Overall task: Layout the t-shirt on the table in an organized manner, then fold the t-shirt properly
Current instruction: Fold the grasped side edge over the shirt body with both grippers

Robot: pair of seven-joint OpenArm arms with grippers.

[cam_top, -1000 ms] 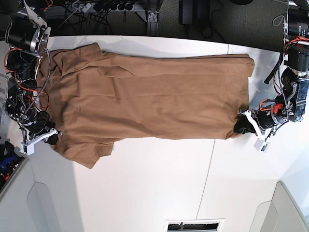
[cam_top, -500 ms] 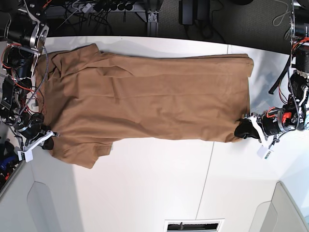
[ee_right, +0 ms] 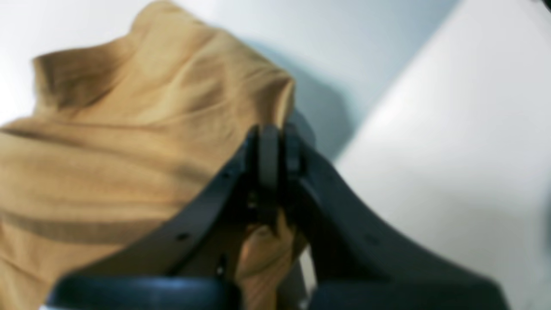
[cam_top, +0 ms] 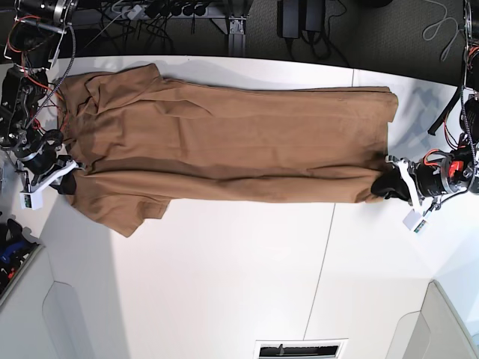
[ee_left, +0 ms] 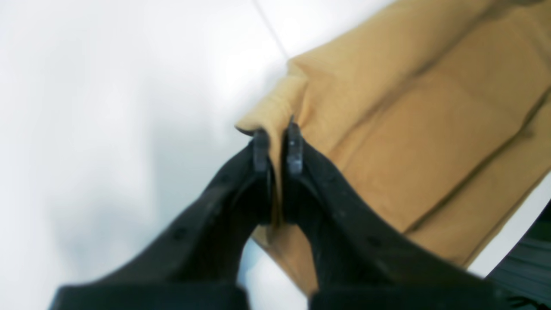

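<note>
The tan-brown t-shirt [cam_top: 224, 142] lies stretched along the far side of the white table [cam_top: 239, 277], sleeves and neck at the left, hem at the right. My left gripper [cam_top: 383, 188] is shut on the shirt's near hem corner, with cloth [ee_left: 387, 129] pinched between its black fingers [ee_left: 295, 148]. My right gripper [cam_top: 66, 182] is shut on the shirt's near shoulder edge, by the sleeve; cloth [ee_right: 129, 150] bunches around its closed fingertips [ee_right: 267, 150]. The near edge of the shirt is pulled up into a long fold.
The table's dark seam [cam_top: 320, 277] runs from the shirt toward the near edge. Cables and a power strip [cam_top: 172, 9] lie beyond the far edge. The arm bases stand at the left [cam_top: 22, 67] and right [cam_top: 468, 97] ends of the table.
Both grippers have moved toward the far side of the table, carrying the shirt's near edge with them. The shirt now looks narrower, with a long fold along its near side.
</note>
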